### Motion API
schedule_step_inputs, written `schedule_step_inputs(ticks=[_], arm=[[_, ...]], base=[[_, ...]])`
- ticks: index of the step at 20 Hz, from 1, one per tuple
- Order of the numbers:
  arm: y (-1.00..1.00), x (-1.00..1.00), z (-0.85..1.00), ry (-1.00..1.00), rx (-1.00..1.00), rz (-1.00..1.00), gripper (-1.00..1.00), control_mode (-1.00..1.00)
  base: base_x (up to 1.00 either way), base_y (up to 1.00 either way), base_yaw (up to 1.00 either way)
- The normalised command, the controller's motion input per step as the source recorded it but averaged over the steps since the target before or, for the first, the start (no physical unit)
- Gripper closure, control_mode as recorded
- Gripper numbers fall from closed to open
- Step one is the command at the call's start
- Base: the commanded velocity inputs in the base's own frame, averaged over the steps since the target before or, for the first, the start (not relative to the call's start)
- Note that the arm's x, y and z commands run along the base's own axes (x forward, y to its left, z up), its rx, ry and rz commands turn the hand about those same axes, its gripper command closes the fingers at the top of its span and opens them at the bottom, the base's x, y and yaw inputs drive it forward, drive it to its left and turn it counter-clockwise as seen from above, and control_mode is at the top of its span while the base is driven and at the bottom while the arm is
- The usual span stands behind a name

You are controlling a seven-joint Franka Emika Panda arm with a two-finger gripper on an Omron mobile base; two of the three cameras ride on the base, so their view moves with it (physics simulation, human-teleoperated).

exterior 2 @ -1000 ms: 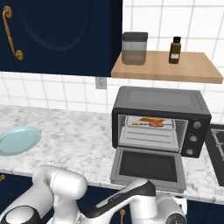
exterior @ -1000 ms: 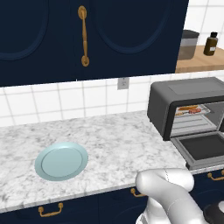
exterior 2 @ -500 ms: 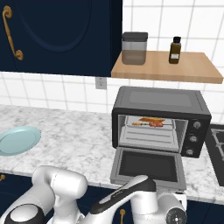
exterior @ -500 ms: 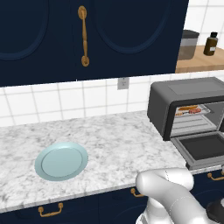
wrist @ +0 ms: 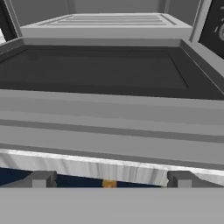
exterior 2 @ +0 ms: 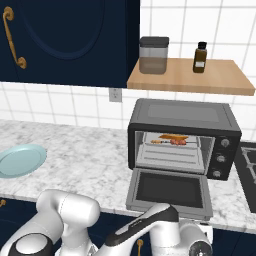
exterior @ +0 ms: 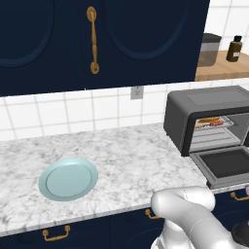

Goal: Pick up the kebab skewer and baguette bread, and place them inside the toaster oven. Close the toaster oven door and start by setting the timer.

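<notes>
The claw stands spread wide and holds nothing; its two tips rise just under the front edge of the lowered toaster oven door, in front of the worktop edge. I judge that the next step is to lift this door shut. The risk is that the tips come up against the underside or the front lip at a bad angle and slide off, because the bar handle hangs at the outer edge and is hard to reach from below. If the claw pushes too far to one corner, the door may twist or stay half open. A hard push may also shake the rack, so the food could roll.

The toaster oven sits at the right end of the worktop, near the back wall. It is a dark grey box, with knobs on its right side. The kebab skewer and the baguette bread lie on its rack, close together. The light blue plate rests toward the left front edge.
</notes>
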Motion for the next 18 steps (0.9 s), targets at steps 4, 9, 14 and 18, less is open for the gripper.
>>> schedule_step_inputs(ticks=[4,9,14,18], arm=[[0.00,0.12,0.00,0.01,0.00,0.00,-1.00,-1.00],[0.00,0.13,0.00,0.02,0.00,0.00,-1.00,-1.00],[0.00,0.10,0.00,0.03,0.00,0.00,-1.00,-1.00],[0.00,0.16,0.01,0.01,0.00,0.00,-1.00,-1.00]], base=[[0.00,0.00,0.00],[0.00,0.00,0.00],[0.00,0.00,0.00],[0.00,0.00,0.00]])
